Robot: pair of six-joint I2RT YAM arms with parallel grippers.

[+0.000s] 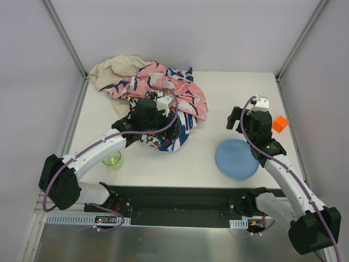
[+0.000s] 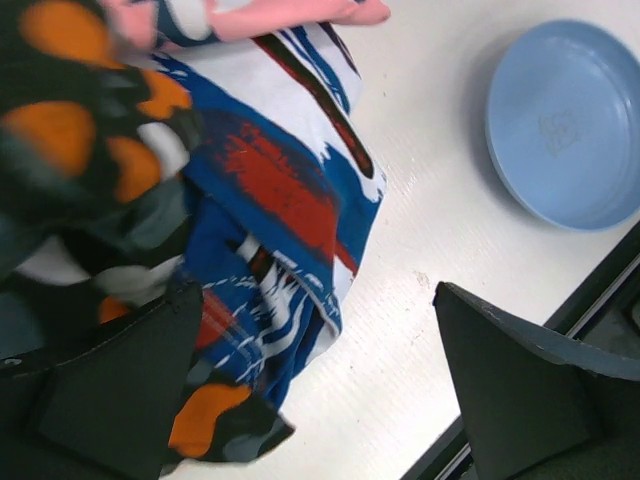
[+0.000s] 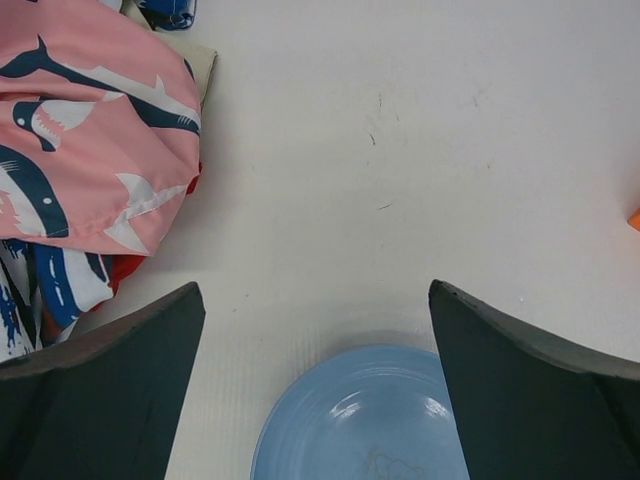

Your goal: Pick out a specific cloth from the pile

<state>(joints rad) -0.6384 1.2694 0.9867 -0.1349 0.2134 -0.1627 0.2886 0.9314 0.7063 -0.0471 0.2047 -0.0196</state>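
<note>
**Red cloth** point(image 3: 122, 268): only a thin red sliver shows, apparently its edge. It is tucked under the pink shark-print fabric point(image 3: 90, 130) on the right-hand side of the pile point(image 1: 158, 95), which fills the table's point(image 1: 229, 90) far-left corner.

**Left gripper** point(image 2: 318, 300): jaws wide, holding nothing, over the pile's near side.

**Right gripper** point(image 3: 315, 288): jaws wide and empty, above the far rim of the blue plate point(image 1: 237, 158), which lies toward the near edge.
</note>
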